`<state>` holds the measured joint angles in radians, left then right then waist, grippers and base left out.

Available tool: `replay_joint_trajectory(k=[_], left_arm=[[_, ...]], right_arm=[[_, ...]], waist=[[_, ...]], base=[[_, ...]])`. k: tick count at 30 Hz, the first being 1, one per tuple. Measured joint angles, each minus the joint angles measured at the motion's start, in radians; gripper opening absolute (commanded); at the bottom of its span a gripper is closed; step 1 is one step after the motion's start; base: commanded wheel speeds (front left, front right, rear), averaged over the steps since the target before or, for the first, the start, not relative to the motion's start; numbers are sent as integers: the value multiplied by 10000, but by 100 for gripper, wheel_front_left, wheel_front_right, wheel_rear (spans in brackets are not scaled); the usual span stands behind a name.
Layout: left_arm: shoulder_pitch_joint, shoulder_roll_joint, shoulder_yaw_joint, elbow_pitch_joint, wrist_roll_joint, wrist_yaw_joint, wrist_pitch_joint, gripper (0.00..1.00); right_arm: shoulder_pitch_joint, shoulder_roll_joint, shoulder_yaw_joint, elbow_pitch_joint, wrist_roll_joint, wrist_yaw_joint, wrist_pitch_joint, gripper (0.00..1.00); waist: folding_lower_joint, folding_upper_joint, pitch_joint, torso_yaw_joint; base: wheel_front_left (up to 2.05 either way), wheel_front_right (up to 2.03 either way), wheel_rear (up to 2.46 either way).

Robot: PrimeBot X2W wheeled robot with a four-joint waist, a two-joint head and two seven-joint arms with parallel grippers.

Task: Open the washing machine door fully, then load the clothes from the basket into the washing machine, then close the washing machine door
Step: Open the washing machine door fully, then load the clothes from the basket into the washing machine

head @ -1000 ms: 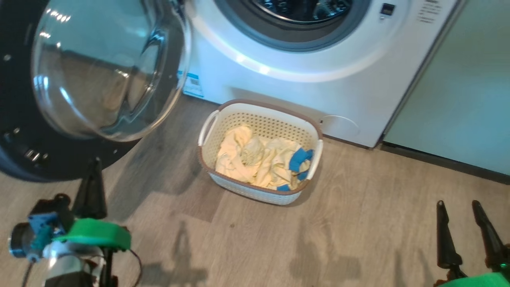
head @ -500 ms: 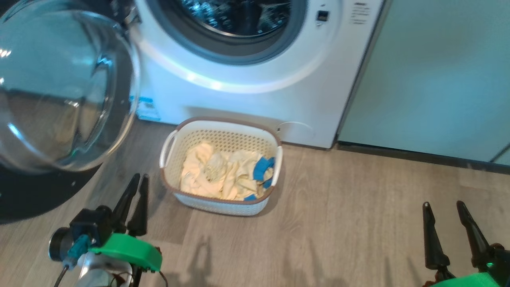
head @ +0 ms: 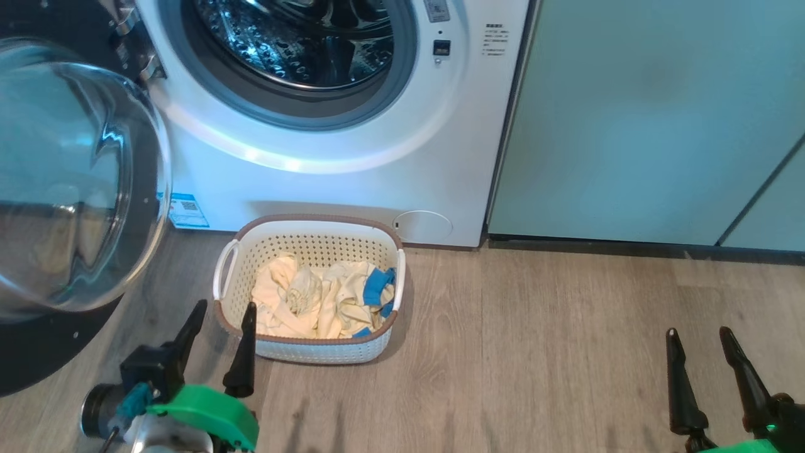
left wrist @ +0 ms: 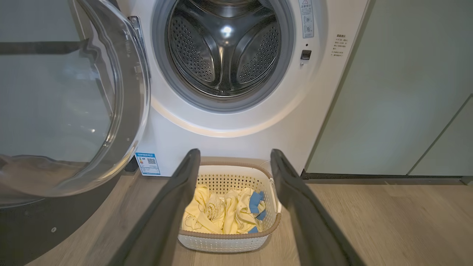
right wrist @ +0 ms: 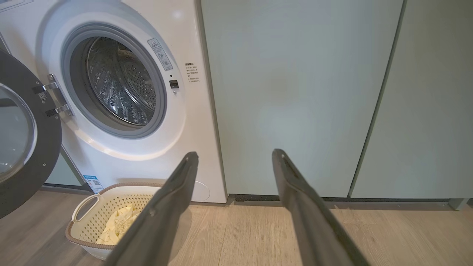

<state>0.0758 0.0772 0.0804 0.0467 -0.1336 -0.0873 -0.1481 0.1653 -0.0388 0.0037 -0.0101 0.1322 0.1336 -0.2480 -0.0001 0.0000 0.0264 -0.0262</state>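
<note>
While left gripper (head: 226,306) stands spread | basket (head: 327,351) just ahead, untouched

small cream perforated plastic basket (head: 314,219) on grey-brown wood-plank floor (head: 534,352), directly in front of big white front-loading washing machine (head: 352,189); soft pale yellow clothes (head: 302,302) inside basket. large round black-ringed glass door (head: 63,189) swung out left of machine. pale green cabinet panels (head: 629,126) right of machine. left gripper (head: 225,305) just beside basket's near-left corner, right gripper (head: 698,331) well apart to the right, over floor
</note>
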Motion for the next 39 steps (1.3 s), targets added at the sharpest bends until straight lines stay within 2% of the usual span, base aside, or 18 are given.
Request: replay_joint_trajectory(k=[19, 39], left_arm=[[36, 44, -194, -245, 0, 203, 71, 100], [42, 81, -276, -278, 0, 477, -2, 100]], right_arm=[[-3, 0, -13, -50, 88, 0, -2, 100], [-7, 0, -86, -65, 90, 0, -2, 100]], waist=[[0, 0, 124, -415], [1, 0, 120, -357]], base=[[0, 0, 0], [0, 0, 0]])
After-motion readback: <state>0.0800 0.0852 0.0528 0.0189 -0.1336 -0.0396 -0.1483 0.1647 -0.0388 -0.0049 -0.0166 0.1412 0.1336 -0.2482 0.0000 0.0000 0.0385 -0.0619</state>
